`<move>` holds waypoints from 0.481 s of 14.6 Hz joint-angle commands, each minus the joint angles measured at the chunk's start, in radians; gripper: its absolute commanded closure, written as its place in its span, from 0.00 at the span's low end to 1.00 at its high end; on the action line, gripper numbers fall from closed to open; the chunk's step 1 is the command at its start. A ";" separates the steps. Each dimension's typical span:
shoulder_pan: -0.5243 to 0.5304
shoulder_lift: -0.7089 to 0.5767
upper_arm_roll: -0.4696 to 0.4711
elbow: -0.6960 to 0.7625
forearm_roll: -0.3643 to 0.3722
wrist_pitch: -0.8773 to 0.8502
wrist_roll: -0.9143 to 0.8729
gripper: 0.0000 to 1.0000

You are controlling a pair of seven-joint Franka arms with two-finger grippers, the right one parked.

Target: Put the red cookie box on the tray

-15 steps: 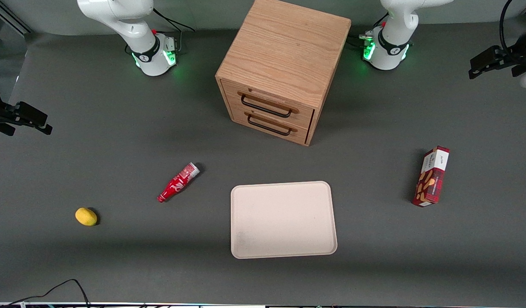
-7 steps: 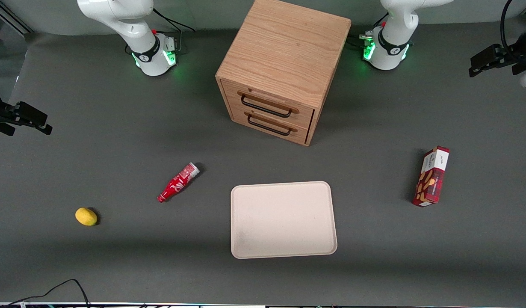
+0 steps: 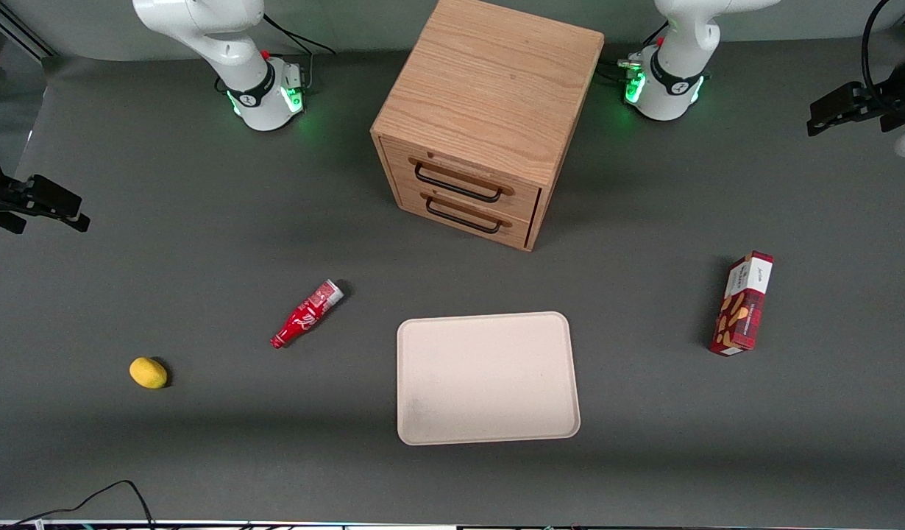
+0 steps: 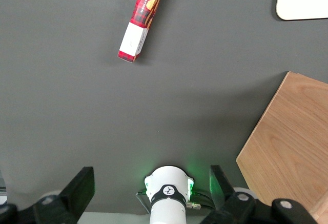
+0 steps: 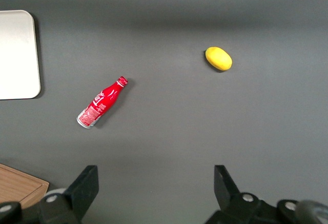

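- The red cookie box point(image 3: 743, 304) lies on the grey counter point(image 3: 202, 243) toward the working arm's end, well apart from the tray point(image 3: 488, 377).
- Its long axis runs roughly from farther to nearer the front camera, tilted slightly; the white label end points away from that camera and the plaid, cookie-pictured end toward it.
- In the left wrist view the box point(image 4: 142, 20) shows the same white panel at one end and dark red plaid at the other.
- The tray sits flat on the counter in front of the wooden drawer cabinet point(image 3: 489, 118), nearer the front camera than the cabinet.
- The gripper point(image 4: 152, 196) hangs high above the counter near the working arm's base, well apart from the box; its jaws stand spread apart, grasping nothing.
- A small red bottle point(image 3: 307, 313) lies beside the tray toward the parked arm's end, and a yellow lemon point(image 3: 148, 372) lies farther out that way.
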 commanded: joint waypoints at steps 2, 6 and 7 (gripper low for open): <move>0.005 -0.002 0.002 0.030 0.011 -0.015 -0.006 0.00; 0.012 0.058 0.060 0.110 0.021 -0.002 0.127 0.00; 0.006 0.084 0.089 0.113 0.021 0.004 0.188 0.00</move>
